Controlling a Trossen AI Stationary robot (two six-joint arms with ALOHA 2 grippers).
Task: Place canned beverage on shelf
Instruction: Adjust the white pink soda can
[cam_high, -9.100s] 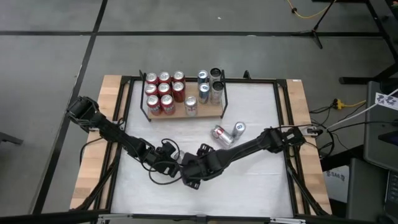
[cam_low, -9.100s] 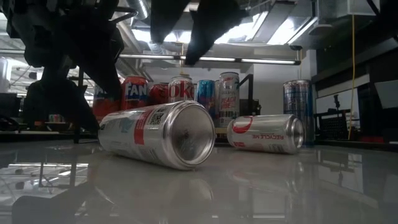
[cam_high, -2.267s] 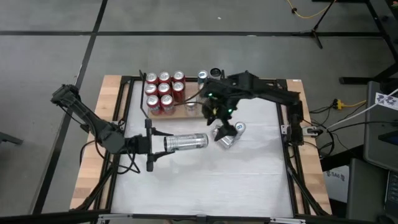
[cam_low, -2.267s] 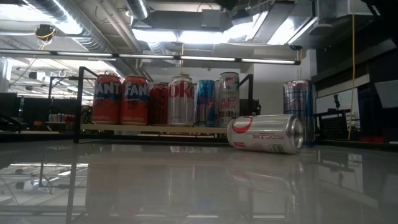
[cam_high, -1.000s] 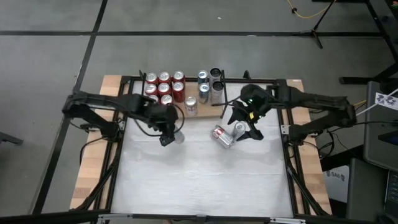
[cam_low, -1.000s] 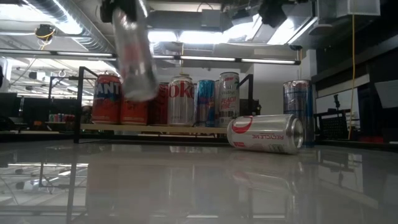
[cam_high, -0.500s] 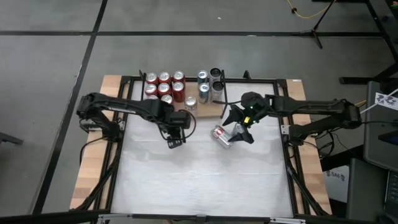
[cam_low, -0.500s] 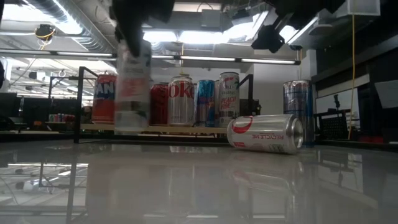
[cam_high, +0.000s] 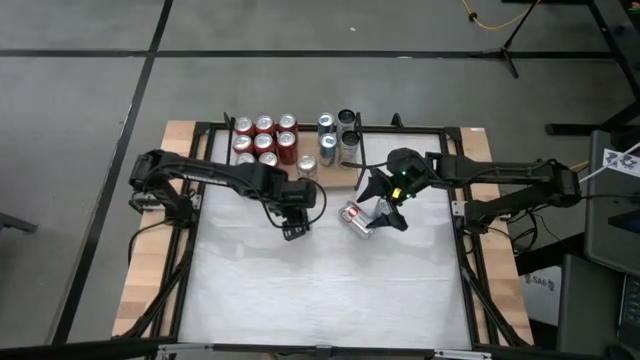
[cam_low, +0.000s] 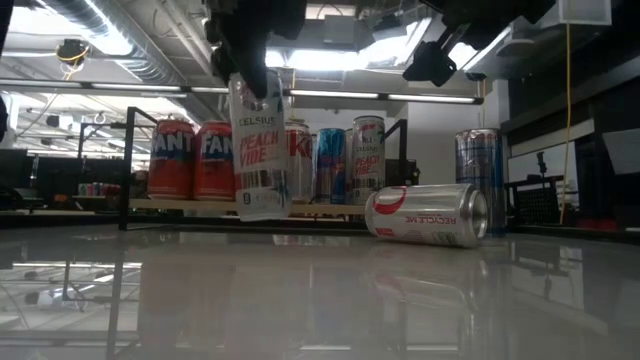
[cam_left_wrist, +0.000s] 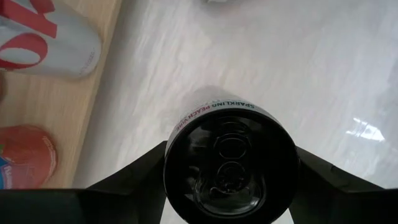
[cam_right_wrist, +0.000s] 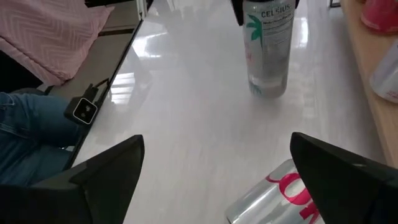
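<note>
A tall Celsius can is clamped upright in the left hand at frame center, above the desk; the right hand is spread apart over a lying can.

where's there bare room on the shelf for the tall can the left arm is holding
The wooden shelf is bare along its front edge, between the silver cola can and the right rail. The red cans crowd its left end. The left gripper holds the tall white Celsius can upright just in front.
</note>
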